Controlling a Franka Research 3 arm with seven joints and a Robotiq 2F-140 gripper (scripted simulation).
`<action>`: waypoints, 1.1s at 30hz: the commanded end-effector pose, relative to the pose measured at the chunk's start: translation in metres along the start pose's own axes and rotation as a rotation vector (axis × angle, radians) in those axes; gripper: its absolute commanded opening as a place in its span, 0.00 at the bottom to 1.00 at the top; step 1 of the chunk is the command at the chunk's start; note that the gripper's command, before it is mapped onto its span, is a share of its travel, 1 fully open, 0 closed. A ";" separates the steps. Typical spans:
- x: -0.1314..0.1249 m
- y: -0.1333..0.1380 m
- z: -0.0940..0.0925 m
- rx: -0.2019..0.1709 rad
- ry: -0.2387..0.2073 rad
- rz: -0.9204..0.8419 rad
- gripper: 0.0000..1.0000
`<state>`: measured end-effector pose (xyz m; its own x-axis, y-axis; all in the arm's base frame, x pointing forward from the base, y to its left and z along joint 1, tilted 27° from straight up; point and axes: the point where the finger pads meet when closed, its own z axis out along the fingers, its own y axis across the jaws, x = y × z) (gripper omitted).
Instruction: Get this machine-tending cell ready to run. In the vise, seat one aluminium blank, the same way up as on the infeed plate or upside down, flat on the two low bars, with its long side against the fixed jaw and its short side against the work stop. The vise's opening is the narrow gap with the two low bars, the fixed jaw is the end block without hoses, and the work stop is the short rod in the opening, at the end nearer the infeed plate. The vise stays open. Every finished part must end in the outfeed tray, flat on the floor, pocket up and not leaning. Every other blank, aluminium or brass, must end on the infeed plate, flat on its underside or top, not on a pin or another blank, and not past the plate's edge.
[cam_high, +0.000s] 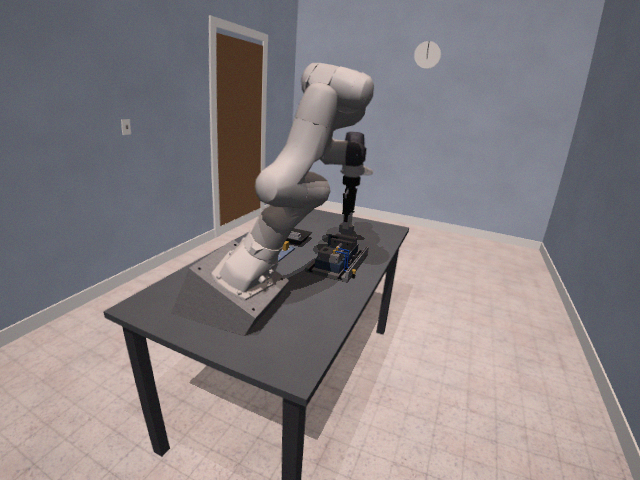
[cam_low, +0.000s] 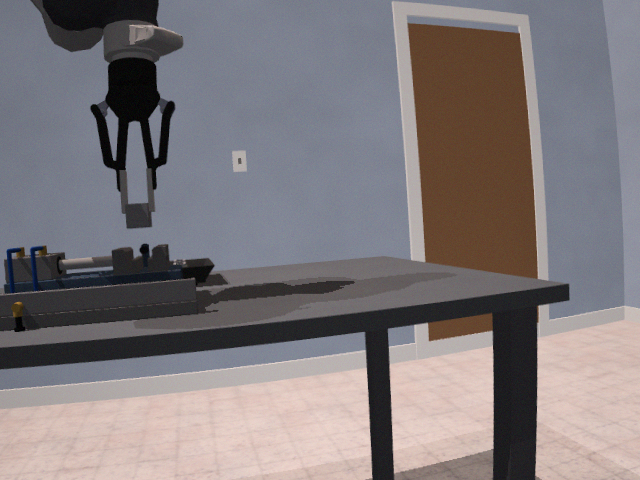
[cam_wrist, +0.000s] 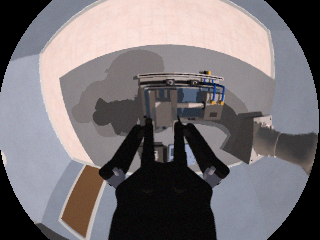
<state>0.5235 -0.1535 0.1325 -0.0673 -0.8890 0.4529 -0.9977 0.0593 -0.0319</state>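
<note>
My gripper (cam_low: 138, 206) hangs fingers down above the vise (cam_low: 103, 266) and is shut on a grey aluminium block (cam_low: 139, 216). The block hangs clear above the vise's opening and touches nothing below. I cannot tell whether it has a pocket. In the top view the gripper (cam_high: 347, 217) and the block (cam_high: 346, 227) are over the far end of the vise (cam_high: 338, 255). In the wrist view the block (cam_wrist: 162, 108) sits between the fingers, with the vise (cam_wrist: 183, 96) below. The vise's opening is partly hidden.
A dark tray-like block (cam_low: 199, 268) stands behind the vise, across the table. A long grey rail (cam_low: 98, 302) with a yellow-topped knob (cam_low: 18, 310) runs along the vise's front. A dark plate carrying a grey piece (cam_high: 298, 236) lies beside the arm's base (cam_high: 242, 268).
</note>
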 end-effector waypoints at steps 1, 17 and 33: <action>-0.001 -0.002 -0.002 0.003 -0.003 -0.004 0.00; -0.001 -0.002 -0.002 0.003 -0.003 -0.004 0.00; -0.001 -0.002 0.003 0.003 -0.003 0.000 0.00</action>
<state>0.5230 -0.1552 0.1299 -0.0718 -0.8893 0.4517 -0.9974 0.0646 -0.0314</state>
